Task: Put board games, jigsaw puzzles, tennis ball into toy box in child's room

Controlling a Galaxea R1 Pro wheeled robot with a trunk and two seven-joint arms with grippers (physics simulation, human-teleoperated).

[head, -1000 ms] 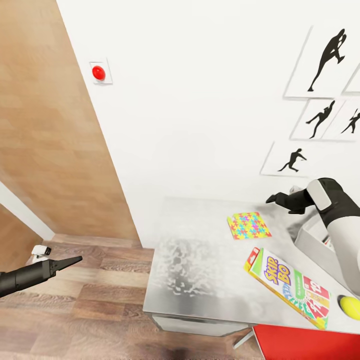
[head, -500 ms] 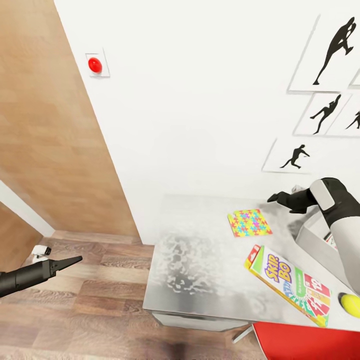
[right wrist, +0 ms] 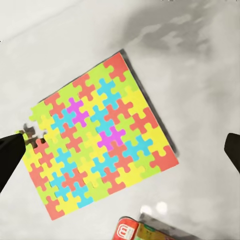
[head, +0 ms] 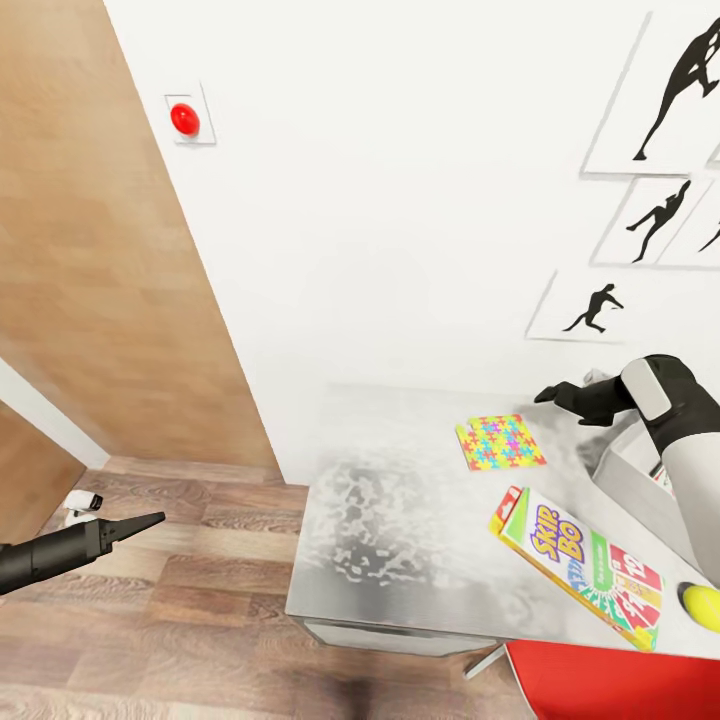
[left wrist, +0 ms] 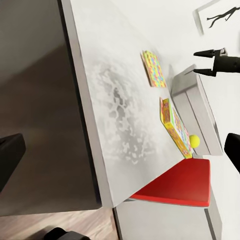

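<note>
A jigsaw puzzle (head: 500,442) (right wrist: 100,145) (left wrist: 154,68) lies flat on the pale table (head: 400,520) near the wall. My right gripper (head: 552,393) (right wrist: 120,150) (left wrist: 200,62) hovers open above its far-right side, with nothing between its fingers. A Skip-Bo board game (head: 580,565) (left wrist: 175,127) lies near the table's front edge. The tennis ball (head: 702,606) (left wrist: 194,141) rests just right of it. The grey toy box (head: 632,478) (left wrist: 200,115) stands at the right, partly behind my right arm. My left gripper (head: 140,522) (left wrist: 120,155) is open, low over the floor left of the table.
A red seat (head: 600,685) sits under the table's front right. A wooden door (head: 100,280) stands at the left. Wood-plank floor (head: 180,620) lies between it and the table. A red button (head: 184,120) and black silhouette pictures (head: 680,90) hang on the wall.
The head view has shifted slightly, so everything sits a little higher in the picture. Neither arm nor any toy has moved against the table.
</note>
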